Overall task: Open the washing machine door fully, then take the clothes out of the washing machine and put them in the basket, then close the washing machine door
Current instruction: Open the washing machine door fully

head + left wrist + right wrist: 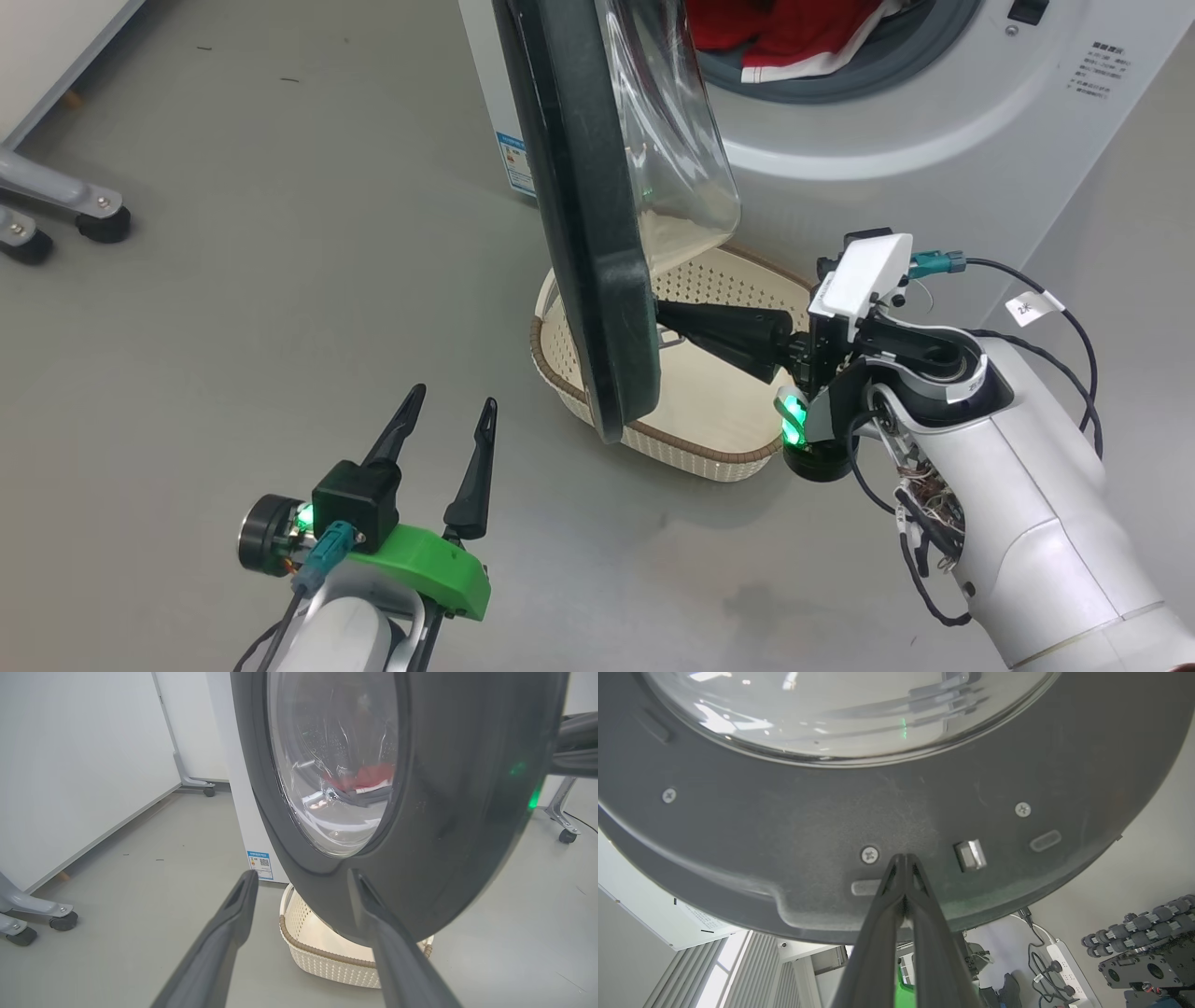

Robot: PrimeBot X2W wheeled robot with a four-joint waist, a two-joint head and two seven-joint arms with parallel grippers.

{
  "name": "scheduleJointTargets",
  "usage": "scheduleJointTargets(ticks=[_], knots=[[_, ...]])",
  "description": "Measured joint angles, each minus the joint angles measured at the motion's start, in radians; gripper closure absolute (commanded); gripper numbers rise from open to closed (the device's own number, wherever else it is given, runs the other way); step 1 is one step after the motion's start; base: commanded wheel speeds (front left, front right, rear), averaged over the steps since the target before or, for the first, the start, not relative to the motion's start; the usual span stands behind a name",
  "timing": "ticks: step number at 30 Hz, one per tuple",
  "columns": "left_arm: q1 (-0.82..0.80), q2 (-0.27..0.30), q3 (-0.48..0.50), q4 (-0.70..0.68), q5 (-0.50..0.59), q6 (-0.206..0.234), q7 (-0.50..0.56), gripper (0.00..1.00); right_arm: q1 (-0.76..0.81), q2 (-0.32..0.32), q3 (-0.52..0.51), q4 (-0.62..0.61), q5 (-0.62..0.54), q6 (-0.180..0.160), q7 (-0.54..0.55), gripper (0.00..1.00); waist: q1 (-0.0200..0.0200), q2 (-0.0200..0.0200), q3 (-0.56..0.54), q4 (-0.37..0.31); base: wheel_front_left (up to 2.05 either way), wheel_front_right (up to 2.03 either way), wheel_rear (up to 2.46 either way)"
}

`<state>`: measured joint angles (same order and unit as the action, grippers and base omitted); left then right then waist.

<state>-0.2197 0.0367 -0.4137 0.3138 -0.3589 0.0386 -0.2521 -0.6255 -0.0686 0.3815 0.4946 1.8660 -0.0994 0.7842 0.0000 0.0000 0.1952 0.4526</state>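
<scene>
The washing machine (887,140) stands at the top right, with red clothes (775,28) lying in its drum. The washing machine door (588,233) hangs partly open, edge-on to the head view, its glass bowl facing the drum. My right gripper (665,317) is shut with nothing in it, and its tips (903,857) press on the door's inner face (784,826) near the lower rim. My left gripper (454,399) is open on the floor side, pointing at the door's outer face (444,812) without touching it. The cream basket (709,457) sits on the floor under the door.
Wheeled frame legs (84,210) stand at the far left by a white wall panel. A blue sticker (259,864) marks the washer's side. Another caster leg (567,835) is beyond the door. A power strip (1057,961) and cables lie on the floor behind.
</scene>
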Motion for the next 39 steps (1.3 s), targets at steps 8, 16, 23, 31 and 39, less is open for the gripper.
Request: scheduleJointTargets(ticks=[8, 16, 23, 31, 39], knots=[[0.002, 0.0, -0.005, -0.001, 0.0, 0.0, 0.0, 0.0, 0.002, -0.001, 0.082, -0.026, 0.044, 0.0, -0.047, 1.0, 0.0, 0.0, 0.004, 0.006, 0.0, 0.0, 0.0], [0.005, 0.0, -0.007, -0.007, 0.0, 0.0, 0.0, 0.0, 0.001, -0.002, 0.135, -0.048, 0.071, -0.001, -0.092, 1.0, 0.0, 0.0, 0.019, 0.009, 0.0, 0.0, 0.0], [0.005, 0.0, 0.02, -0.006, 0.0, 0.009, 0.0, 0.0, 0.001, 0.0, 0.143, -0.039, 0.071, 0.013, -0.137, 1.0, 0.0, 0.0, 0.014, -0.002, 0.0, 0.0, 0.0], [0.005, 0.0, 0.063, -0.001, 0.013, 0.01, 0.0, 0.0, 0.001, -0.01, 0.16, -0.017, -0.044, 0.087, -0.198, 1.0, 0.0, 0.0, -0.028, -0.036, 0.0, 0.0, 0.0], [0.023, 0.014, 0.101, 0.006, 0.026, 0.01, 0.0, 0.0, 0.02, -0.163, 0.247, -0.023, -0.316, 0.196, -0.322, 1.0, 0.0, 0.0, -0.09, -0.088, 0.0, 0.0, 0.0]])
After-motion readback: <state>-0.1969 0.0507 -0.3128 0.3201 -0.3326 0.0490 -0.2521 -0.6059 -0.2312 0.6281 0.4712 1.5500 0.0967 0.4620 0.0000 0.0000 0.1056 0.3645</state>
